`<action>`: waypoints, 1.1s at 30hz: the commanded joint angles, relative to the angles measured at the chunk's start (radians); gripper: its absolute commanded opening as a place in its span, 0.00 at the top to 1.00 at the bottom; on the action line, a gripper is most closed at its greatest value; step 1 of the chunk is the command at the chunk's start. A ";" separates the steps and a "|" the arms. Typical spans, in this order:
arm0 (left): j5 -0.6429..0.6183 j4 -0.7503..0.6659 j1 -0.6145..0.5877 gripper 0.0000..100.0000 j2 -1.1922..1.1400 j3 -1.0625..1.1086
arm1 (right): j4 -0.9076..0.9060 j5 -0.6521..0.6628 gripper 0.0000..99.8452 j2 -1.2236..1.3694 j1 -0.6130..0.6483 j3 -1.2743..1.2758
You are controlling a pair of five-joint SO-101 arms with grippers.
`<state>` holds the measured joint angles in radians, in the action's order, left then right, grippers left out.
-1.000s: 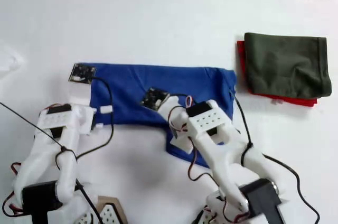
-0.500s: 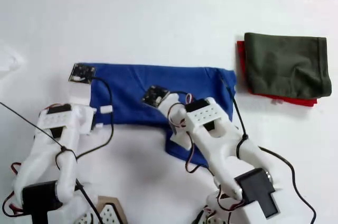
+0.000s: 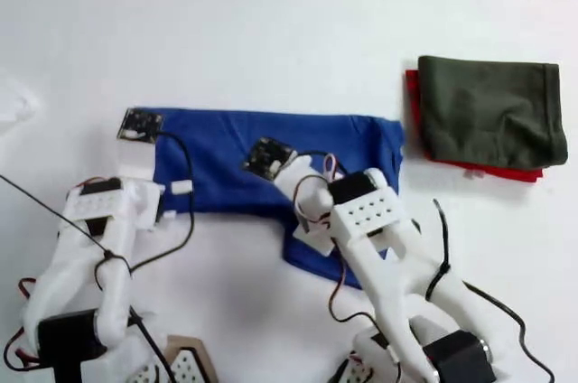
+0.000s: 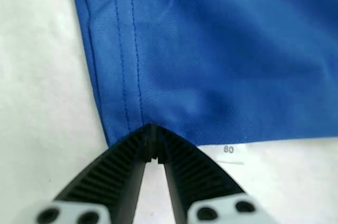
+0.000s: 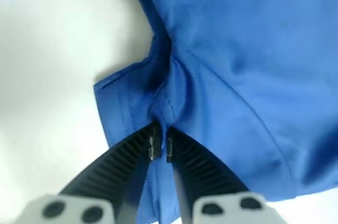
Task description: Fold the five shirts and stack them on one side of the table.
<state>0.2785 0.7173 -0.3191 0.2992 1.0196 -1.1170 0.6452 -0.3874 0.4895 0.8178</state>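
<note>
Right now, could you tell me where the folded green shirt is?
In the high view the green shirt lies folded on the red shirt at the right side of the table, apart from the blue shirt.

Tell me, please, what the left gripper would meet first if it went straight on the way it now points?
The blue shirt: the left gripper seems to have its fingers shut on the shirt's hemmed edge, so going straight on it would press into more of that cloth at once.
</note>
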 commanded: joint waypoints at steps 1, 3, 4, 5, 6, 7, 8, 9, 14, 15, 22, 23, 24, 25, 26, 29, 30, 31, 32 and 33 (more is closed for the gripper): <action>-0.009 -0.015 -0.006 0.97 0.015 0.001 | -0.031 -0.048 0.98 -0.047 -0.001 -0.018; -0.009 -0.015 -0.006 0.97 0.015 0.001 | -0.033 -0.074 0.98 -0.051 0.019 -0.018; -0.009 -0.015 -0.006 0.97 0.015 0.001 | -0.038 -0.083 0.98 -0.051 0.035 -0.018; -0.009 -0.015 -0.006 0.97 0.015 0.001 | -0.039 -0.087 0.98 -0.051 0.056 -0.018; -0.009 -0.015 -0.006 0.97 0.015 0.001 | -0.039 -0.087 0.98 -0.051 0.079 -0.018; -0.009 -0.015 -0.006 0.97 0.015 0.001 | -0.039 -0.087 0.98 -0.051 0.102 -0.018; -0.009 -0.015 -0.006 0.97 0.015 0.001 | -0.039 -0.087 0.98 -0.051 0.122 -0.018; -0.009 -0.015 -0.006 0.97 0.015 0.001 | -0.039 -0.087 0.98 -0.051 0.139 -0.018; -0.009 -0.015 -0.006 0.97 0.015 0.001 | -0.039 -0.087 0.98 -0.044 0.165 -0.006; -0.009 -0.015 -0.006 0.97 0.015 0.001 | -0.039 -0.087 0.98 -0.044 0.165 0.002; -0.009 -0.015 -0.006 0.97 0.015 0.001 | -0.041 -0.080 0.97 -0.047 0.165 0.075; -0.009 -0.015 -0.006 0.97 0.015 0.001 | -0.050 -0.080 0.95 -0.050 0.165 0.078; -0.009 -0.015 -0.006 0.97 0.015 0.001 | -0.061 -0.080 0.93 -0.051 0.165 0.078; -0.009 -0.015 -0.006 0.97 0.015 0.001 | -0.070 -0.080 0.91 -0.053 0.166 0.074; -0.009 -0.015 -0.006 0.97 0.015 0.001 | -0.082 -0.080 0.90 -0.053 0.166 0.066; -0.009 -0.015 -0.006 0.97 0.015 0.001 | -0.131 -0.078 0.91 -0.054 0.166 0.025; -0.009 -0.015 -0.006 0.97 0.015 0.001 | -0.151 -0.078 0.91 -0.062 0.166 0.008; -0.009 -0.015 -0.006 0.97 0.015 0.001 | -0.168 -0.078 0.91 -0.076 0.166 -0.003; -0.009 -0.015 -0.006 0.97 0.015 0.001 | -0.183 -0.078 0.91 -0.094 0.166 -0.008; -0.009 -0.015 -0.006 0.97 0.015 0.001 | -0.193 -0.078 0.91 -0.114 0.165 -0.008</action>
<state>0.2785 0.7173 -0.3191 0.2992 1.0196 -1.2689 0.5639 -0.4319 0.6475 0.8546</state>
